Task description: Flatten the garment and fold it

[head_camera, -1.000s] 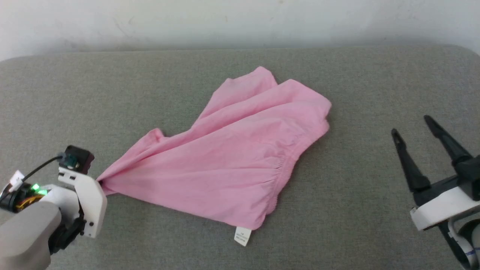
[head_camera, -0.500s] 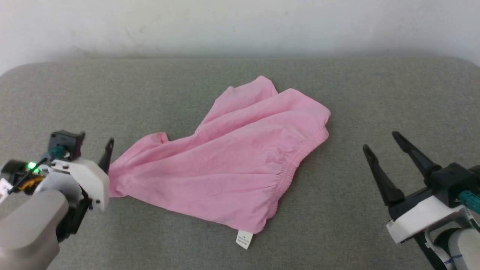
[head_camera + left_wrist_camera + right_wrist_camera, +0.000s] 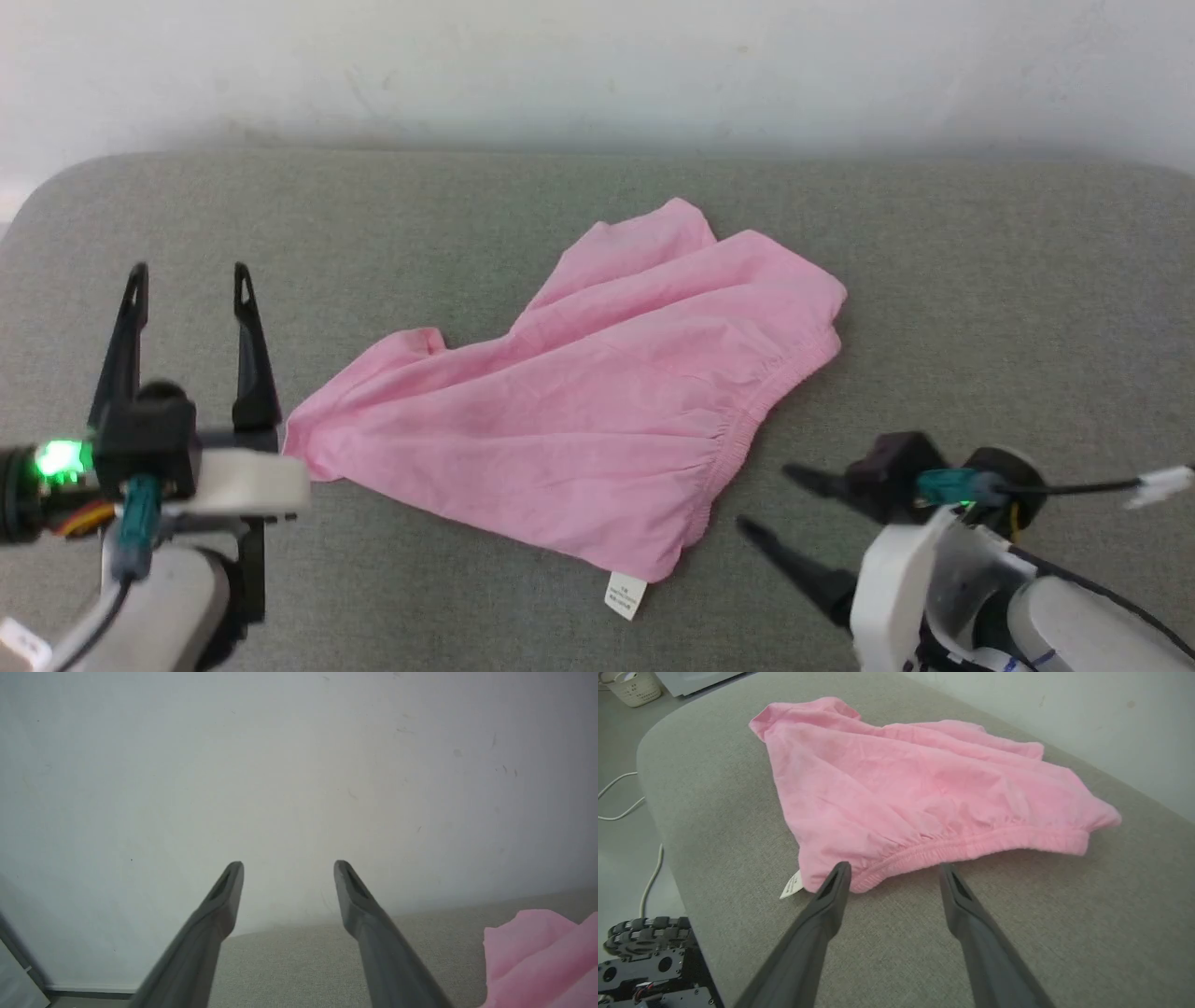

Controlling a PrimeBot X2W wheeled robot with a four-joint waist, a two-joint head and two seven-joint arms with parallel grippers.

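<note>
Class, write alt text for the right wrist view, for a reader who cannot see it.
A light-pink garment lies rumpled on a grey padded surface, gathered elastic edge nearest the camera, a small white label at one corner. The open right pincer points at that edge, holding nothing.

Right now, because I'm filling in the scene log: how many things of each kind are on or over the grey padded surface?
Pink garment, with its white label: 1
Grippers, both open and holding nothing: 2 (left gripper, right gripper)
Total: 3
</note>
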